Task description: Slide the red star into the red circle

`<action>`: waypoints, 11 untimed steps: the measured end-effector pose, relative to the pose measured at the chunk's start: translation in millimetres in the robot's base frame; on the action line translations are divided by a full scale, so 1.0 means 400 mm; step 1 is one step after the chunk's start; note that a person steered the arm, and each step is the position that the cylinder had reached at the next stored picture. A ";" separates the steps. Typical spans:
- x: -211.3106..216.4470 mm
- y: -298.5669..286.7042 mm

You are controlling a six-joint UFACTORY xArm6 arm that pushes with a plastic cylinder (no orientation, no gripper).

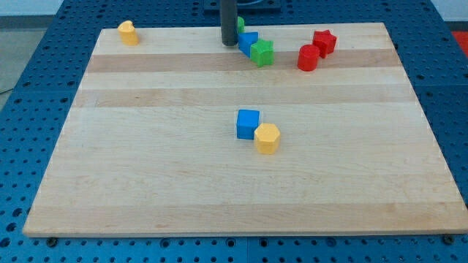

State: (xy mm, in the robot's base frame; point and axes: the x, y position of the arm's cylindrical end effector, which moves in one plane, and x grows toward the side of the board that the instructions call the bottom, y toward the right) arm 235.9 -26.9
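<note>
Your tip (228,44) carries no gripper; the red star (324,42) sits well to its right, touching the red circle (308,58). Sweeping across risks dragging the green star (262,52) into them.

The red star (325,42) lies just beside the red circle (308,58), toward the view's upper right.
</note>
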 end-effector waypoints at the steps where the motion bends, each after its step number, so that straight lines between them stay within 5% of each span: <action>1: 0.006 0.000; 2: 0.006 0.000; 5: 0.269 0.163; 9: 0.266 0.618; 11: 0.360 0.476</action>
State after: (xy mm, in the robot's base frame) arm 379.9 163.3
